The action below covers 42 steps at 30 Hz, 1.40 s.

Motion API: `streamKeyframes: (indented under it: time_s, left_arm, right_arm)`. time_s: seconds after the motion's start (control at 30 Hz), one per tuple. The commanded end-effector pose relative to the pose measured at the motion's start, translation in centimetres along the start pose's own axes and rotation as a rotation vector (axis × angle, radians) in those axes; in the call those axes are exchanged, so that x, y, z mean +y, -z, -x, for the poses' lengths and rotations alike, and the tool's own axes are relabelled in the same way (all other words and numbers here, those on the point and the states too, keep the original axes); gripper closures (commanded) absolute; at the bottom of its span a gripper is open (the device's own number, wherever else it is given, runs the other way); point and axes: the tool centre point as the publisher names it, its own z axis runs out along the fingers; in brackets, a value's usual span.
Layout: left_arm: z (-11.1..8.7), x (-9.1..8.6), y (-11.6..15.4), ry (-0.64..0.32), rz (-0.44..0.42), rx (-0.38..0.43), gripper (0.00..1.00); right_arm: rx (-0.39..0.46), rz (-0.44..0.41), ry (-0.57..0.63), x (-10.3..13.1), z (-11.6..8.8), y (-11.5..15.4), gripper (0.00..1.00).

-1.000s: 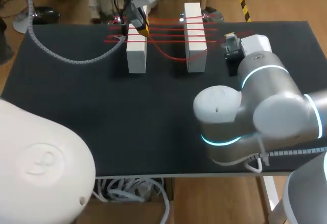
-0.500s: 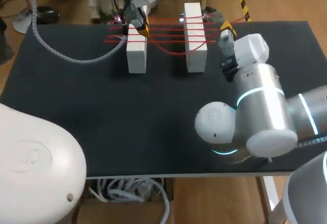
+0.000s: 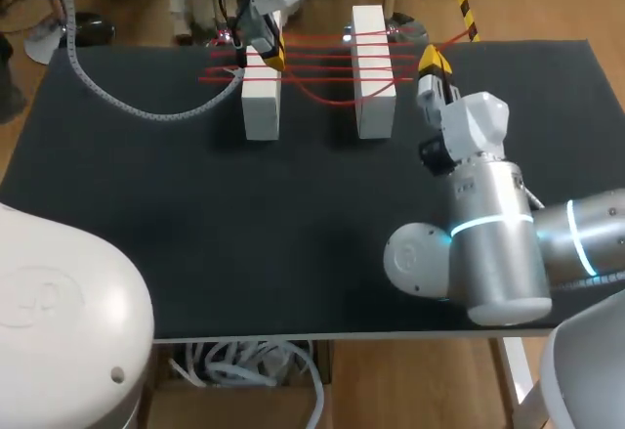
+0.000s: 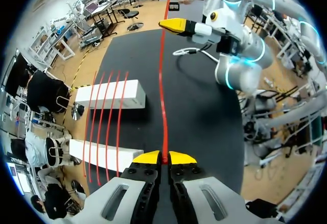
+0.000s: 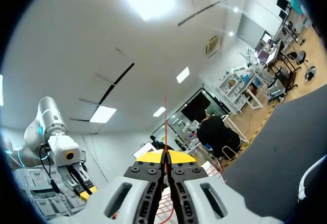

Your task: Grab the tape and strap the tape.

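red in colour and thin, the tape [image 3: 317, 56] crosses several times between two white rectangular blocks lying side by side at the far part of the black tabletop [image 3: 195, 214]. the passes lie roughly parallel over the near-left white block [image 3: 261, 102] and the near-right white block [image 3: 373, 92], with one slack strand sagging in the gap between them.

the left gripper [image 3: 275, 58] hangs over the far end of the near-left white block. in its own wrist view the left gripper [image 4: 164, 157] has its yellow tips pressed together on the tape [image 4: 163, 81]. from there the strand runs straight ahead over the table to the other arm's pincer. the two blocks [image 4: 110, 94] lie beside that line, striped by the red passes.

the right gripper [image 3: 430, 58] sits just beside the near-right white block, towards the table's far edge, tips pointing away from the robot's base. seen from its wrist, the right gripper [image 5: 164, 157] is clenched on the tape [image 5: 165, 117], which rises as a fine line from between the yellow tips. from the left wrist, the right gripper [image 4: 171, 25] meets the strand's far end.
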Motion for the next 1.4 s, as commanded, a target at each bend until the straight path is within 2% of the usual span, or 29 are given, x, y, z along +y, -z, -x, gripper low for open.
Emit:
streamKeyframes:
  time_s: [0.03, 0.07, 0.17, 0.27, 0.3, 0.43, 0.57, 0.77, 0.87, 1.4]
  left_arm:
    - [0.1, -0.1, 0.1, 0.001, 0.005, 0.002, 1.00]
    - [0.1, -0.1, 0.1, 0.001, 0.005, 0.002, 1.00]
    - [0.1, -0.1, 0.1, 0.001, 0.005, 0.002, 1.00]
    - [0.1, -0.1, 0.1, 0.001, 0.005, 0.002, 1.00]
    - [0.1, -0.1, 0.1, 0.001, 0.005, 0.002, 1.00]
    - [0.1, -0.1, 0.1, 0.001, 0.005, 0.002, 1.00]
    - [0.1, -0.1, 0.1, 0.001, 0.005, 0.002, 1.00]
    - [0.1, -0.1, 0.1, 0.001, 0.005, 0.002, 1.00]
    - [0.1, -0.1, 0.1, 0.001, 0.005, 0.002, 1.00]
    - [0.1, -0.1, 0.1, 0.001, 0.005, 0.002, 1.00]
  right_arm:
    - [-0.057, -0.012, 0.115, -0.9, -0.4, 0.5, 1.00]
    - [-0.104, -0.037, 0.163, -1.1, -0.6, 0.7, 1.00]
    - [-0.155, -0.078, 0.288, -1.3, -1.5, 1.3, 1.00]
    - [-0.143, -0.110, 0.394, -0.9, -2.7, 1.7, 1.00]
    - [-0.167, -0.117, 0.434, -0.9, -2.9, 1.8, 1.00]
    - [-0.172, -0.130, 0.564, -0.5, -3.7, 1.9, 1.00]
    - [-0.235, -0.155, 0.640, -0.5, -4.2, 2.0, 1.00]
    - [-0.240, -0.194, 0.773, -0.4, -5.1, 2.7, 1.00]
    - [-0.248, -0.207, 0.810, 0.0, -5.6, 3.3, 1.00]
    - [-0.250, -0.207, 0.808, 0.2, -5.6, 3.3, 1.00]
